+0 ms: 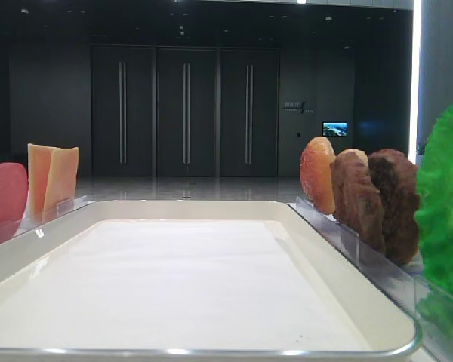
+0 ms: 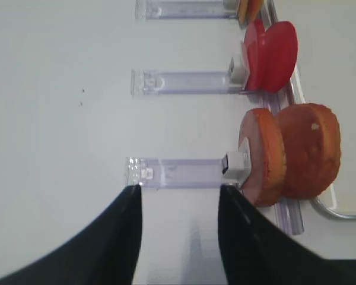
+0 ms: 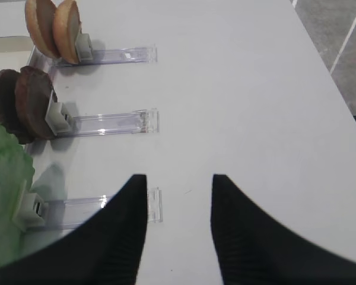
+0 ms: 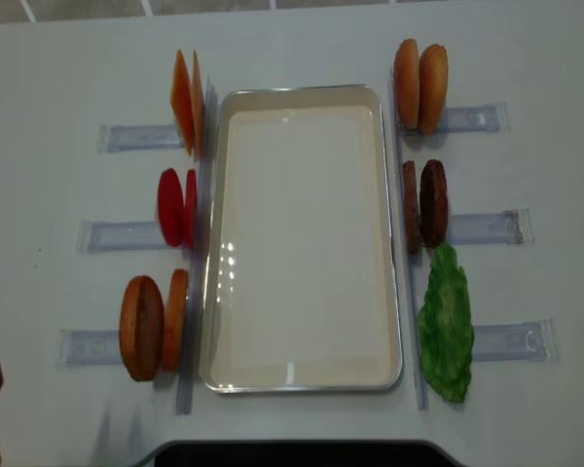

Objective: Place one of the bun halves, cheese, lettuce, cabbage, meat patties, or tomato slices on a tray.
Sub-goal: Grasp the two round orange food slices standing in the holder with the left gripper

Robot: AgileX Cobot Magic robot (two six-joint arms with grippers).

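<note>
The white tray point(image 4: 302, 243) lies empty mid-table. Left of it stand cheese point(image 4: 185, 102), tomato slices point(image 4: 175, 206) and two bun halves point(image 4: 151, 326). On its right are two more bun halves point(image 4: 419, 73), meat patties point(image 4: 423, 204) and lettuce point(image 4: 446, 326). Cabbage is out of view. My left gripper point(image 2: 179, 189) hovers open and empty over the table, just short of the near bun halves point(image 2: 291, 154). My right gripper point(image 3: 179, 177) is open too, holding nothing, with the lettuce point(image 3: 6, 190) to its left.
Each food pair stands in a clear plastic rail holder point(image 4: 487, 226) running outward from the tray. The table's right edge and the floor point(image 3: 344, 47) show in the right wrist view. A dark base point(image 4: 292, 453) sits at the near table edge.
</note>
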